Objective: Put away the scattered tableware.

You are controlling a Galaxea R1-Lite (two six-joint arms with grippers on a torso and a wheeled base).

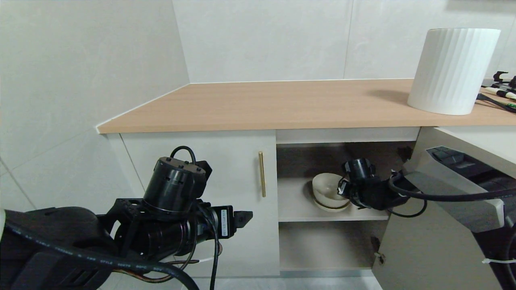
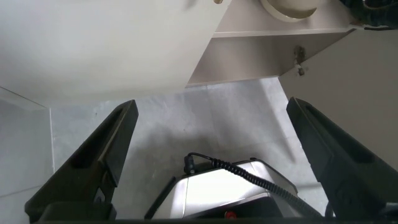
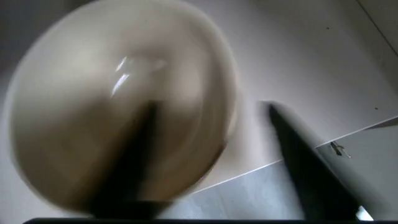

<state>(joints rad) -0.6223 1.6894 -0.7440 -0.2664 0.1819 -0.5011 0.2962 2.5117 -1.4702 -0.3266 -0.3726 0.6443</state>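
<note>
**A:** Where is the cream bowl (image 1: 327, 192) sitting?

**B:** It is lying on the upper shelf (image 1: 294, 209) inside the cabinet (image 1: 282, 136). It is tilted so that its hollow is facing out toward the front. The right-hand door (image 1: 423, 249) is standing open. The left-hand door (image 1: 201, 161), with its gold handle (image 1: 261, 174), is sitting shut.

**A:** And the right gripper (image 1: 342, 189)?

**B:** It is hanging inside the cabinet, right at the bowl's rim. In the right wrist view its fingers (image 3: 140, 162) are standing well apart, one in front of the bowl's hollow and the other outside the rim. So the pincer is released and is not clamping the wall between them. Whether either finger is touching the bowl, I cannot tell.

**A:** What is the left gripper (image 1: 244, 217) doing?

**B:** It is hovering low in front of the shut door, well apart from the bowl. Its jaws are spread wide and are holding nothing, and the pale floor (image 2: 205, 124) is showing between them.

**A:** Is anything standing on top?

**B:** A ribbed white container (image 1: 451, 70) is standing upright on the wooden countertop (image 1: 262, 104), toward its right end.
</note>
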